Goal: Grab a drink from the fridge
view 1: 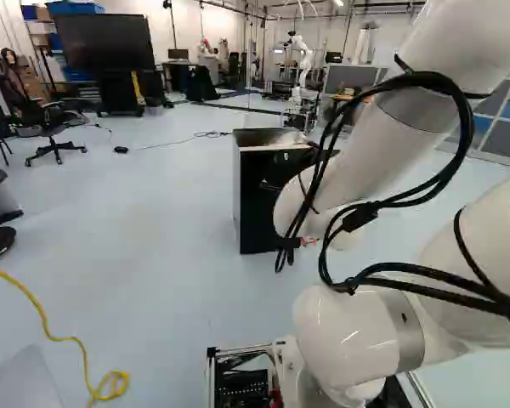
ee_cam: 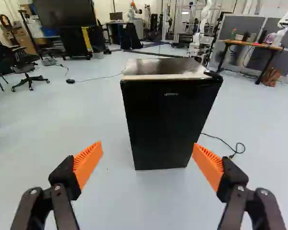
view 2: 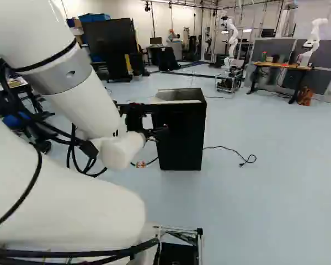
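Nearest me, at the foot of the left base view, my white arm [view 1: 348, 331] rises from its lowest joint and reaches forward over the pale floor [ee_cam: 105, 201]. At its end the gripper [ee_cam: 147, 145] is spread wide, its orange pads [ee_cam: 88, 163] well apart; it has hold of nothing. Ahead of it, seen between the fingers but clear of both, stands the fridge [ee_cam: 168, 124], upright, its plain black front facing the wrist camera and, as far as I can tell, closed. A small dark lip [ee_cam: 212, 74], which I take for the handle, marks one top corner of that front, on the side where a black cord [ee_cam: 228, 145] lies on the floor. The drink shows in no view; I presume it is inside. Farther off stand a wooden table [ee_cam: 254, 45] and another robot [ee_cam: 201, 28], neither of which concerns the task. I judge the work to be at its approach stage: the arm faces the fridge, and no part of the opening or grasping is done. Left for me are closing in on that corner, pulling the door open, finding the drink, gripping it and bringing it out.
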You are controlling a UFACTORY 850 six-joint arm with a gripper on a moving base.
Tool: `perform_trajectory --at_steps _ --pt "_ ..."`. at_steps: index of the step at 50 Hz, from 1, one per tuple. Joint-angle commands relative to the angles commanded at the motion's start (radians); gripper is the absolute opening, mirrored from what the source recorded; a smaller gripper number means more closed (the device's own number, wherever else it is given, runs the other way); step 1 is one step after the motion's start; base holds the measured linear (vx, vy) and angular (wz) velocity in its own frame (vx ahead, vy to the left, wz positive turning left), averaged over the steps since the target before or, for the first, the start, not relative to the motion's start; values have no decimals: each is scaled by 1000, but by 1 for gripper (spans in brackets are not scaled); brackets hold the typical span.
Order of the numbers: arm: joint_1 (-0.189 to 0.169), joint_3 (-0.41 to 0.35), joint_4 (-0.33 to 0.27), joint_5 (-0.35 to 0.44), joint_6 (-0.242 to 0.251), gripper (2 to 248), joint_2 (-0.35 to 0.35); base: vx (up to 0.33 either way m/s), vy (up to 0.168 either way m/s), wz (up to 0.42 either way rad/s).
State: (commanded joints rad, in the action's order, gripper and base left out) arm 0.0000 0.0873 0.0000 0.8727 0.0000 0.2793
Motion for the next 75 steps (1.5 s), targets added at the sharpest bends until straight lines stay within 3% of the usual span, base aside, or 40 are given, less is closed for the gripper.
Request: perform_trajectory --at_steps 75 --pt "0 0 0 0 0 247 0 27 2 -1"
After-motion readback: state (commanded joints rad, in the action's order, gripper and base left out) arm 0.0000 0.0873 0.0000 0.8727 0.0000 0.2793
